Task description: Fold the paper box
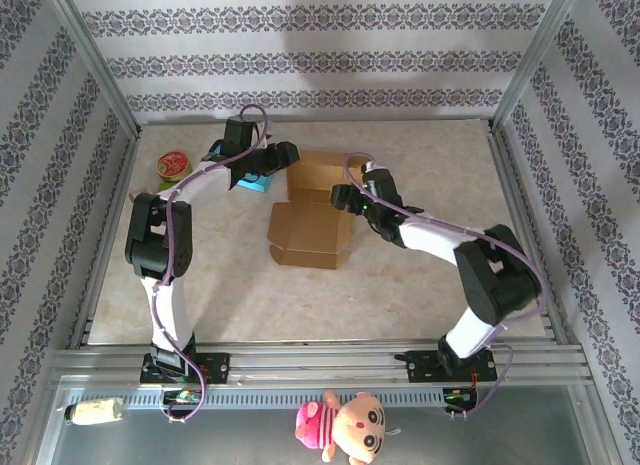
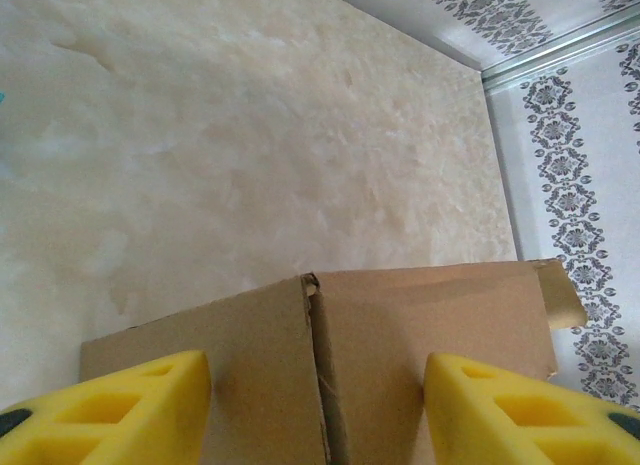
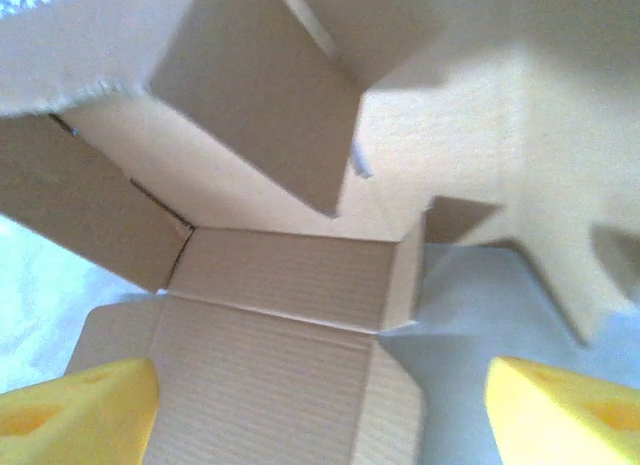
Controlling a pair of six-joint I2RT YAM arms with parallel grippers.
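Well, we judge the cardboard box (image 1: 312,225) to be light, fairly stiff across its panels but floppy at the creases (the flaps stand at odd angles, half raised), so it would likely slide on the smooth table (image 1: 200,285) under any sideways push. We would take it by a flap edge or by a wall close to a crease, not across a broad face, which might buckle. It sits in the middle of the table between the two arms, only partly folded. The left claw (image 2: 318,410) is spread at the box's far left corner, its yellow fingers (image 2: 120,405) standing either side of a seam where two panels meet. We think nothing is pinched, since the cardboard runs wider than the gap. The right claw (image 3: 320,405) is spread wide at the box's right side, facing into the open inside, with a loose flap just ahead of it.
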